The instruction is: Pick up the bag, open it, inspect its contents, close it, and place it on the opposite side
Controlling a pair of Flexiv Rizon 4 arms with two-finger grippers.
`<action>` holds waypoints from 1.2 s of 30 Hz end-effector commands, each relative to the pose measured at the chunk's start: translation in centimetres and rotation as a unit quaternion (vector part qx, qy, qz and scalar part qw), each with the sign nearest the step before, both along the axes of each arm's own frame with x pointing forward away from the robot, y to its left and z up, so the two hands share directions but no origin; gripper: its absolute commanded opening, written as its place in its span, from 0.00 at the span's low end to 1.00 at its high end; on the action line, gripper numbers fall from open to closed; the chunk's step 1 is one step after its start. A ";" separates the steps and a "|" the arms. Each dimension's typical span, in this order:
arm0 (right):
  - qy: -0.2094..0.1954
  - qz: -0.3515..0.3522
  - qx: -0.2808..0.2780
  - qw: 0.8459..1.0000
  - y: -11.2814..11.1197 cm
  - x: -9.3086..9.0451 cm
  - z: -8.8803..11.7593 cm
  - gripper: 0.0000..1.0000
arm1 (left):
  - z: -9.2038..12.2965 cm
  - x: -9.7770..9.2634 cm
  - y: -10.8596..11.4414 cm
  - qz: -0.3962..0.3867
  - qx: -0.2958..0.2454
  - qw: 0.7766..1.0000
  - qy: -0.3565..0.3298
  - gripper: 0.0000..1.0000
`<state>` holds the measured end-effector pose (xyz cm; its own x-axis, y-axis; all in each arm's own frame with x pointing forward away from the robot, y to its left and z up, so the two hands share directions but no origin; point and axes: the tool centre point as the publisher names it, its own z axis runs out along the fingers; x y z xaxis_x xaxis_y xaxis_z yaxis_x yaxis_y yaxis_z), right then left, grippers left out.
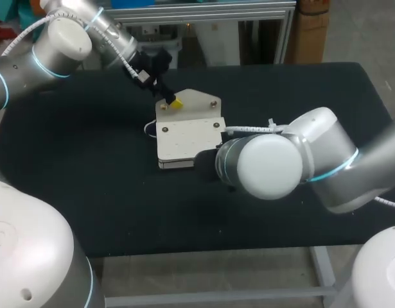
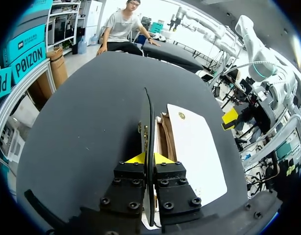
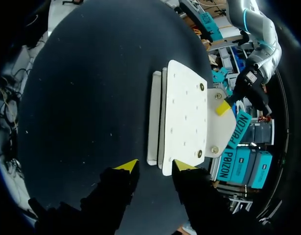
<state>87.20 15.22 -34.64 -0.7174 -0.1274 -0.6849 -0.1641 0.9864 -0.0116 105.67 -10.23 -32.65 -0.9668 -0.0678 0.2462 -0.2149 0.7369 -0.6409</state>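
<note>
With your left gripper (image 2: 149, 158) pinching the flap (image 1: 200, 104), lift slowly; let your right gripper (image 3: 156, 166), partly open, steady the bag (image 1: 187, 141).

Mid-table: bag (image 1: 187, 138), upright flap (image 2: 148, 122), left pincer (image 1: 173, 101)

A table (image 1: 75, 179) with a matte black top fills the scene, evenly lit, with a soft sheen. Below its near edge runs a pale metal frame (image 1: 248, 296), with a leg (image 1: 320, 266) near the right corner.
</note>
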 end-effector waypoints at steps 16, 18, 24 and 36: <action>-0.004 -0.021 -0.004 1.000 0.8 2.6 -1.7 0.42 | -1.1 0.8 -0.6 -0.023 0.010 0.999 0.028 0.00; -0.004 -0.023 -0.006 1.000 0.9 2.9 -1.8 0.42 | -1.2 0.8 -0.6 -0.025 0.010 0.999 0.030 0.00; 0.000 -0.024 -0.005 1.000 1.0 3.6 -2.3 0.41 | -1.4 0.9 -0.6 -0.030 0.012 0.999 0.033 0.00; 0.000 -0.030 0.002 1.000 1.0 5.2 -2.7 0.36 | -1.8 1.0 -0.6 -0.038 0.018 0.998 0.037 0.00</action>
